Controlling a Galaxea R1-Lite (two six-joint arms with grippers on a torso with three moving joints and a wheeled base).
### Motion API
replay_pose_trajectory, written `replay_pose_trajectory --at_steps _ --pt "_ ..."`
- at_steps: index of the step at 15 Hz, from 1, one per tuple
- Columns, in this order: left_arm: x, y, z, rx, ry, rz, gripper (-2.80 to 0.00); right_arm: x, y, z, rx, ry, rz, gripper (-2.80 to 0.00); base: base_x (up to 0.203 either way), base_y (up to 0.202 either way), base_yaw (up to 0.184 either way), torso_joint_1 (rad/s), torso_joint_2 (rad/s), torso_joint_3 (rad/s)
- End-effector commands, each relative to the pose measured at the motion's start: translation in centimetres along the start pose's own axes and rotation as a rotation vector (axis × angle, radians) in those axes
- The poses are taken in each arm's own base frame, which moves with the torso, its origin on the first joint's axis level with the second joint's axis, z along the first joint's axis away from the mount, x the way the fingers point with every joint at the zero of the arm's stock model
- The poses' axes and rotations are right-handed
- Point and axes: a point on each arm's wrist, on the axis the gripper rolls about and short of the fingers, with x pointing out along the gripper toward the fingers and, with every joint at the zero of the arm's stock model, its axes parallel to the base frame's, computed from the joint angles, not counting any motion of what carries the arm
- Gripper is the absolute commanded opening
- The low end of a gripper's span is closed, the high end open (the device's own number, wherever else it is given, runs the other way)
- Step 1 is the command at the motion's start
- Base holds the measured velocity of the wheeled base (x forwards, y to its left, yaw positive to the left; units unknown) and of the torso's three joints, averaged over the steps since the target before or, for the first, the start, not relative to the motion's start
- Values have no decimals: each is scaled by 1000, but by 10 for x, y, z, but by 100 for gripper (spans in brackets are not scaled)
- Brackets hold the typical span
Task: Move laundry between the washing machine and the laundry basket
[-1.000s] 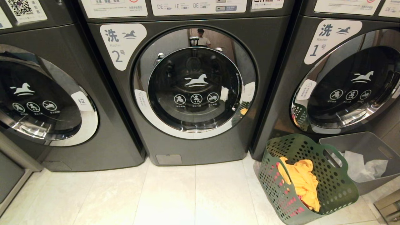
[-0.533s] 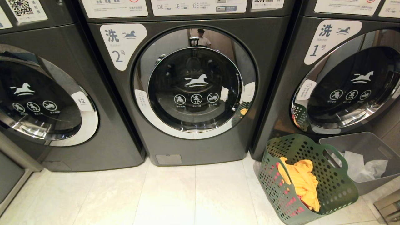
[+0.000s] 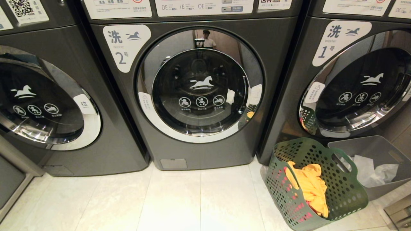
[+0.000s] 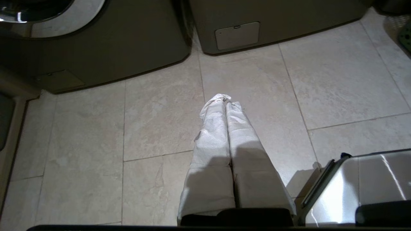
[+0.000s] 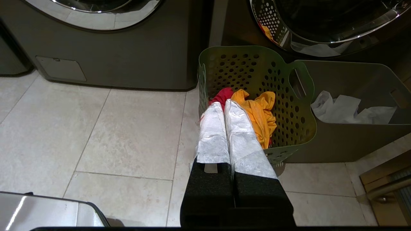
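Hanging above pale floor tiles (image 4: pixel 154 122), both empty, pressed closed: left gripper (image 4: pixel 224 102); right gripper (image 5: pixel 223 104), seemingly over green perforated plastic laundry basket (image 5: pixel 298 106) holding red and yellow-orange cloth laundry (image 5: pixel 260 112).

I see a pale tiled floor (image 3: pixel 179 199) carrying three dark grey front-loaders in a row, the washing machine (image 3: pixel 199 93) marked 2 in the middle. The green laundry basket (image 3: pixel 346 189) stands on the tiles, touching a grey plastic bin (image 3: pixel 382 150) beside it.
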Motion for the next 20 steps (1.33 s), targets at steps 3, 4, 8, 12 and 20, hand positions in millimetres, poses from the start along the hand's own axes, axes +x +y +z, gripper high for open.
replay_pose_trajectory --at_steps 3,4,8,12,20 --pt "-1 1 0 -27 35 168 -280 -2 0 0 -2 -18 -1 -280 0 0 0 0 0 0" --pt "-1 0 0 -40 39 198 -280 -2 0 0 -2 -18 -1 -280 0 0 0 0 0 0" --pt "-3 -4 -3 -34 -63 77 -280 -2 0 -1 0 -20 0 -280 0 0 0 0 0 0" --pt "-11 -4 -6 3 -171 118 -280 -2 0 0 -1 -21 0 -280 0 0 0 0 0 0" --pt "-20 -7 -12 6 -295 46 -280 -1 0 0 82 -23 -17 -280 0 0 0 0 0 0"
